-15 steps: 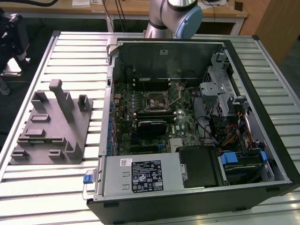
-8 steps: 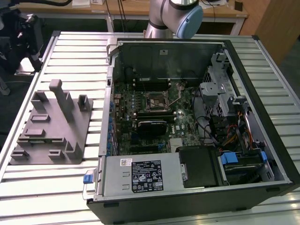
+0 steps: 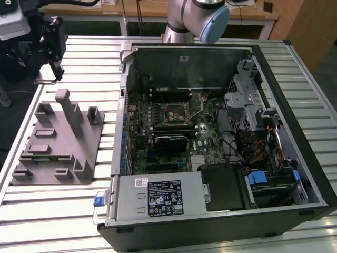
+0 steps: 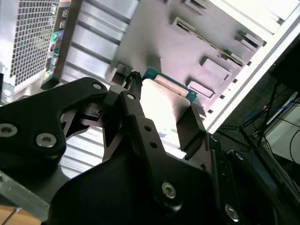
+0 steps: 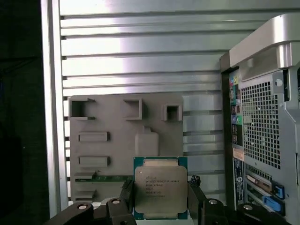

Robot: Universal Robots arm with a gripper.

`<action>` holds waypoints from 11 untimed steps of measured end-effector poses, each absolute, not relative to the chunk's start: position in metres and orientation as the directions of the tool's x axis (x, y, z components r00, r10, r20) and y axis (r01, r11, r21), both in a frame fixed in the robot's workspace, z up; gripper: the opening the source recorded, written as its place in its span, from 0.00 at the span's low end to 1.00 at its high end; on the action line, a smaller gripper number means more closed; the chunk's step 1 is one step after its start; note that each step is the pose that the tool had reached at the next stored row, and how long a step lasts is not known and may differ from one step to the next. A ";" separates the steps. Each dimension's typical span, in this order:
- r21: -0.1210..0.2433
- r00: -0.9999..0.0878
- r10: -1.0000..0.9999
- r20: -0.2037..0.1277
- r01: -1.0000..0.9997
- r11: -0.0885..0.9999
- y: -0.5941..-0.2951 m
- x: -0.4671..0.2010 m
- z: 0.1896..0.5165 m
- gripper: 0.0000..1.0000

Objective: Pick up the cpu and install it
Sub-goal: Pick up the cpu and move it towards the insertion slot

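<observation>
The pick-up looked done: the gripper (image 5: 161, 183) was clamped on the cpu (image 5: 161, 192), held clear of the grey fixture (image 5: 108, 140) beyond it, while installation in the motherboard socket (image 3: 174, 113), well apart from the gripper, remained undone.

cpu (image 5: 161, 190) | small flat square chip, silvery-beige metal lid, thin green rim | held in the air, two opposite edges clamped between the gripper (image 5: 160, 183) fingers | printed lid faces the first wrist view
</observation>
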State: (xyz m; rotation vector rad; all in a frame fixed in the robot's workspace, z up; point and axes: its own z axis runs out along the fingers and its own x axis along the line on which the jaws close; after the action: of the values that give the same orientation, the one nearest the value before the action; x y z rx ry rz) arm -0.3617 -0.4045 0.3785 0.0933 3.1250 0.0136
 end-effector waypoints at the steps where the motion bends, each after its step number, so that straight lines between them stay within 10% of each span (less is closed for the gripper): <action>1: 0.009 -0.998 0.060 -0.014 0.060 0.998 -0.404 -0.357 0.379 0.54; 11: 0.009 -0.998 0.060 -0.008 0.060 0.998 -0.403 -0.312 0.379 0.54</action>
State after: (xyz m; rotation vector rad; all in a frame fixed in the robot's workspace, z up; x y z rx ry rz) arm -0.3116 -0.4035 0.3786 0.0936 3.1315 0.0133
